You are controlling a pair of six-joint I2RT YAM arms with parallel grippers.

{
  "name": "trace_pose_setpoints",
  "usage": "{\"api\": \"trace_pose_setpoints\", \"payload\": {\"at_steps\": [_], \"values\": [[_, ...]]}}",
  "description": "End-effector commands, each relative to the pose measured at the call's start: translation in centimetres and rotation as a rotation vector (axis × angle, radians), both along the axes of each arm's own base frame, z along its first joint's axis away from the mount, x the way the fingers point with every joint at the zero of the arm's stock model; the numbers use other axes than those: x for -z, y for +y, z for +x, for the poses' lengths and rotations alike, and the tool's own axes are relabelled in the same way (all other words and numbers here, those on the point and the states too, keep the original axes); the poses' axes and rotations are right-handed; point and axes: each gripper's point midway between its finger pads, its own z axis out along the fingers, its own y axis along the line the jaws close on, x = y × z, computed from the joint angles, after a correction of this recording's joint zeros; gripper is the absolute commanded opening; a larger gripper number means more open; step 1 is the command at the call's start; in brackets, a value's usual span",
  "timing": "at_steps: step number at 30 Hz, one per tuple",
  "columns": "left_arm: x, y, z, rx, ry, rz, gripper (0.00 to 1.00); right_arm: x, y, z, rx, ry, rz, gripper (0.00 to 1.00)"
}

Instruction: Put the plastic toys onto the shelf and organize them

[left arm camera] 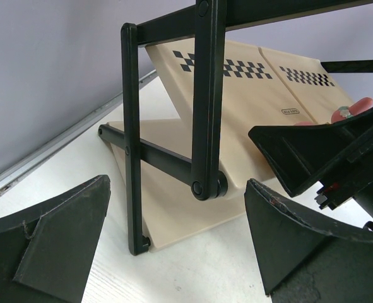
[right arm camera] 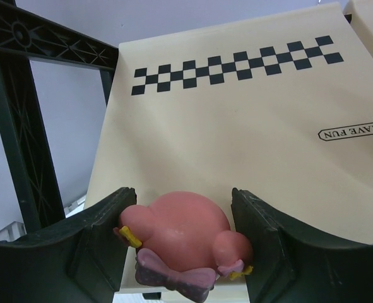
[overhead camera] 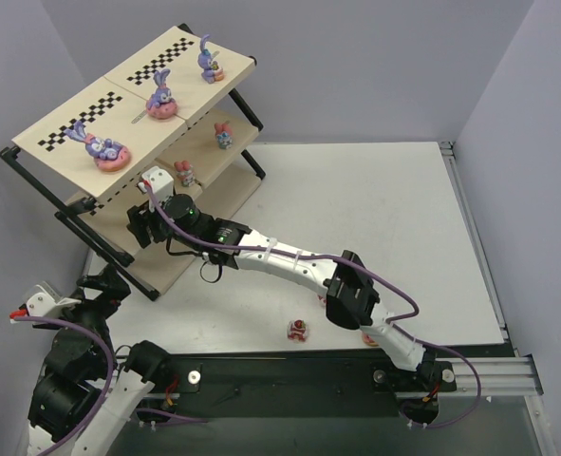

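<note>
pink toy (right arm camera: 177, 233); between right fingers (right arm camera: 98, 249); at shelf (right arm camera: 236, 132) board edge

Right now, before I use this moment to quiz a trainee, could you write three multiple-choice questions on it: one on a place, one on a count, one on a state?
1. Where does the small red toy lie?
A. on the table, towards its near edge
B. on the lowest board
C. against the back wall

2. How many purple bunnies stand on the top board?
A. one
B. three
C. five

3. How is the right pincer?
A. open and empty
B. shut on a pink toy
C. out of view

Answers:
1 A: the overhead view shows it on the white surface, off the rack.
2 B: three stand spaced along that board.
3 B: the right wrist view shows the toy clamped on both sides.
</note>
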Motion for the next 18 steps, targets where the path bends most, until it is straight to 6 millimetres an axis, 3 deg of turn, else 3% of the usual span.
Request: {"api": "trace_pose_setpoints", "payload": {"at_steps": [1, 18], "values": [[-1.5, 1.3, -2.3, -0.009, -0.131, -0.071, 0.97, -1.4, 0.3, 0.5, 0.008, -0.015, 0.027, 0.29], [-1.5, 1.4, -2.4, -0.014, -0.133, -0.071, 0.97, 0.1, 1.0, -1.5, -0.113, -0.045, -0.057, 0.5]]}}
